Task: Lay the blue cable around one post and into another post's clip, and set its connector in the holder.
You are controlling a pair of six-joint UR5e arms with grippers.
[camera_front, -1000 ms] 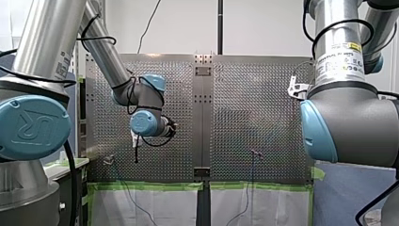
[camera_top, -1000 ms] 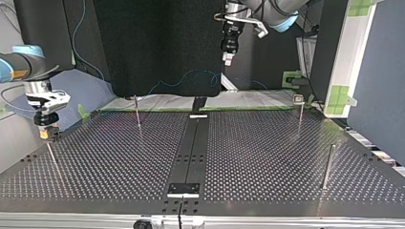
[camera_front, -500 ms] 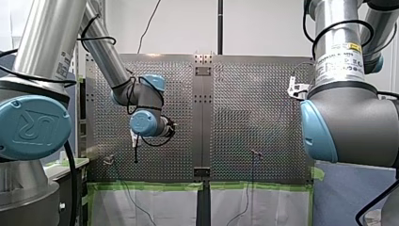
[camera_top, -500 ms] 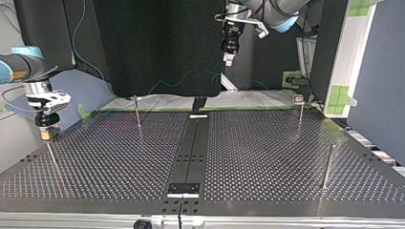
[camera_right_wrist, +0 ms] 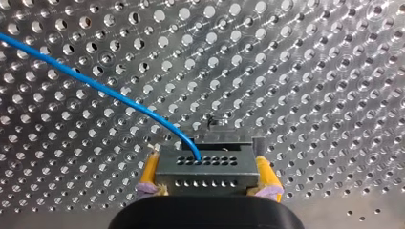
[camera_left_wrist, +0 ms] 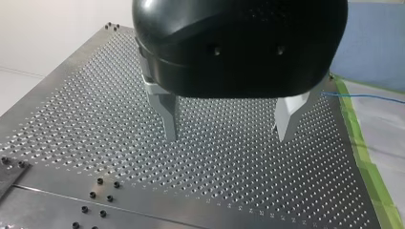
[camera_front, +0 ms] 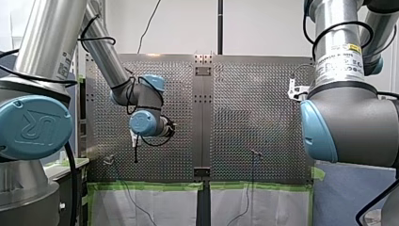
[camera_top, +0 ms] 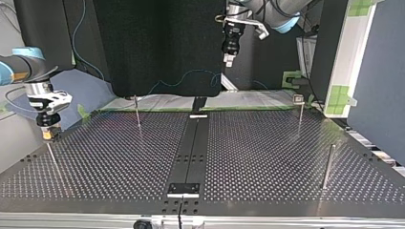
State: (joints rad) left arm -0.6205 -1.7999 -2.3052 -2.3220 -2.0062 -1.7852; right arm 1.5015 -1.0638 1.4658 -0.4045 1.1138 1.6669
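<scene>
Connector (camera_right_wrist: 205,172) in right claw (camera_right_wrist: 207,163)'s grip

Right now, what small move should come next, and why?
Probably keep my right gripper shut on the connector and ease it down into the holder beneath it in the top view, to seat it. The blue cable is already laid at the far-left post there and hangs off the table's edge towards the far-right one; my left gripper hangs open and empty.

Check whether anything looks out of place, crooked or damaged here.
Nothing stands out. My right tool grips the connector squarely between its yellow pads, and the blue cable leaves it in a smooth curve with no kink. My left tool hangs open and empty above the perforated table.
</scene>
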